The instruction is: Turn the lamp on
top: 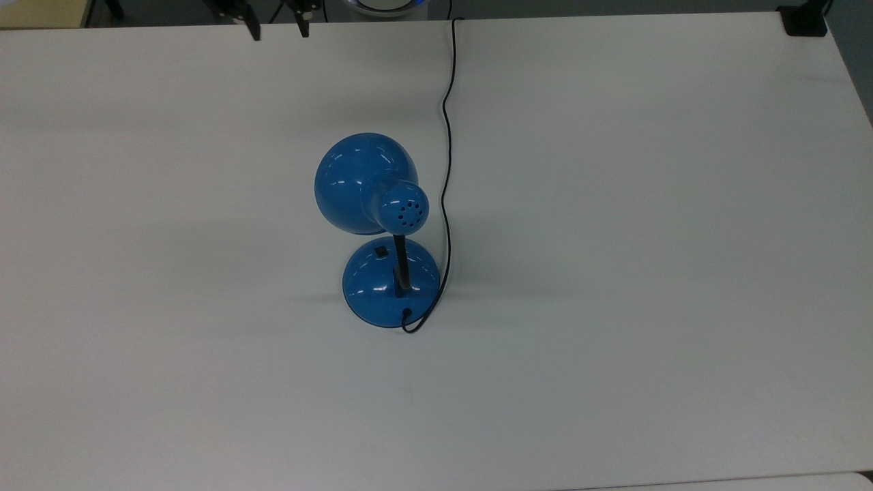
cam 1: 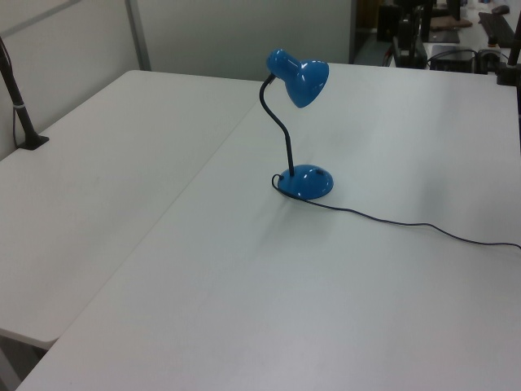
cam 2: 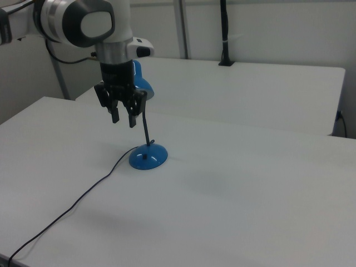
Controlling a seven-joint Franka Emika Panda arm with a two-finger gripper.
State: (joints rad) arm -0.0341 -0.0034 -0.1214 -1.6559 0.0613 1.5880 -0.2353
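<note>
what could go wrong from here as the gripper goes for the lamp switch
1. The small black switch sits on the base just clear of the shade in the top view, so the open gripper coming straight down may hit the shade.
2. The cord runs along the base's right in the top view and could snag.
3. A hard press may slide the light-looking lamp on the smooth table.

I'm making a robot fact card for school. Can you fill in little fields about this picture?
lamp: blue lamp standing upright on the white table
switch: small black switch on the round base
cord: black cord runs from the base off the table edge
gripper: gripper open, up in the air, not touching the lamp
lamp light: no glow visible
</note>
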